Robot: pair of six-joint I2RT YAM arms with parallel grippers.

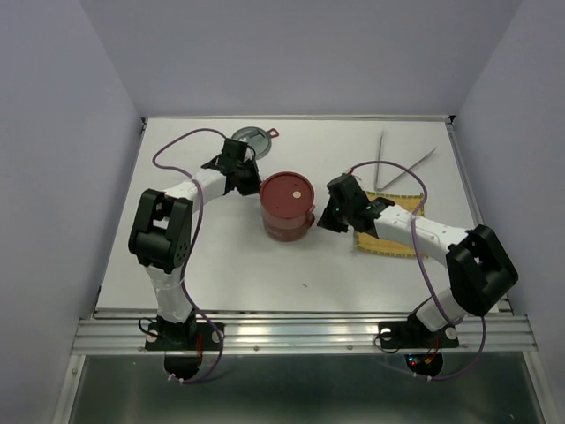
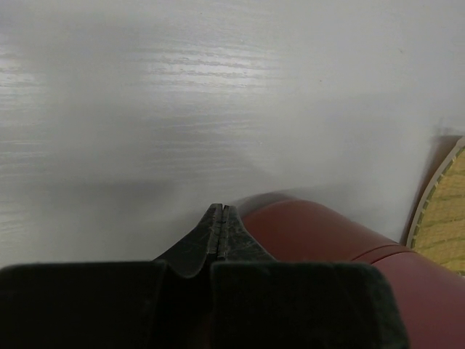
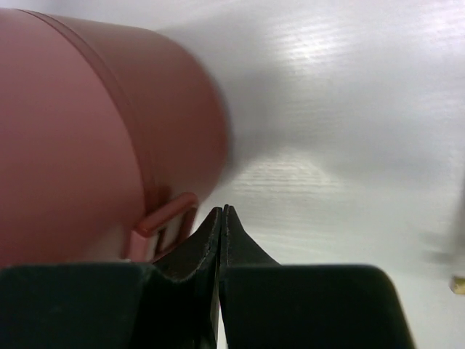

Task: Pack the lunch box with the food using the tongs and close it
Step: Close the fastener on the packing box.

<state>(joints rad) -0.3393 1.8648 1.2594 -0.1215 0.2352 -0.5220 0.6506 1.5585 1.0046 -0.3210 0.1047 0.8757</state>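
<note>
The dark-red lunch box (image 1: pixel 286 210) stands stacked in the middle of the table with its flat lid (image 1: pixel 287 192) on top, pale dot upward. My left gripper (image 1: pixel 255 184) is shut with nothing in it, right against the box's left side; the left wrist view shows its tips (image 2: pixel 221 211) pressed together beside the red wall (image 2: pixel 320 233). My right gripper (image 1: pixel 323 217) is also shut and holds nothing at the box's right side, its tips (image 3: pixel 221 211) just beside a small side handle (image 3: pixel 166 218). The silver tongs (image 1: pixel 402 168) lie at the back right. No food shows.
A yellow woven mat (image 1: pixel 388 240) lies under the right arm, and its edge shows in the left wrist view (image 2: pixel 445 212). A round steel dish with a red tab (image 1: pixel 251 139) sits at the back behind the left gripper. Purple cables loop over both arms.
</note>
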